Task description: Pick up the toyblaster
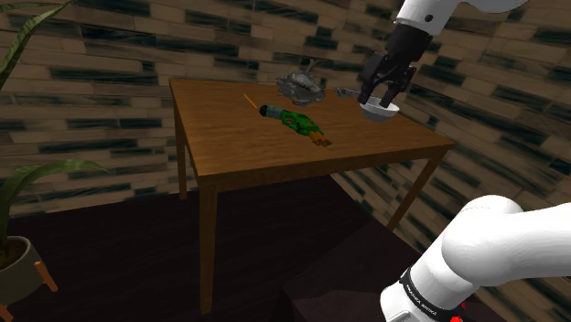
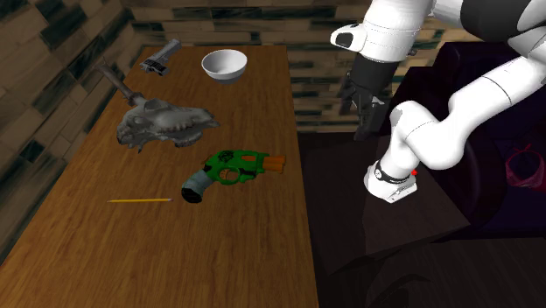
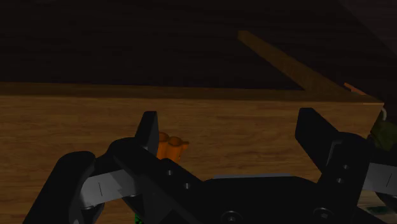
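Note:
The toy blaster (image 1: 295,119) lies on its side on the wooden table (image 1: 229,146); it is green with an orange muzzle and a grey grip. In the second exterior view the toy blaster (image 2: 229,169) rests near the table's right edge. My gripper (image 1: 380,99) hangs open in the air, well apart from the blaster and holding nothing. In the second exterior view my gripper (image 2: 365,122) is past the table's right edge. In the wrist view my gripper (image 3: 230,127) has its fingers spread wide, and the blaster's orange muzzle (image 3: 170,145) peeks out beside one finger.
A grey animal skull (image 2: 166,124), a white bowl (image 2: 224,65), a small grey tool (image 2: 160,57) and a thin yellow stick (image 2: 140,200) share the table (image 2: 175,254). A potted plant (image 1: 18,247) stands at the shoulder view's left. The dark stand (image 2: 385,236) sits beside the table.

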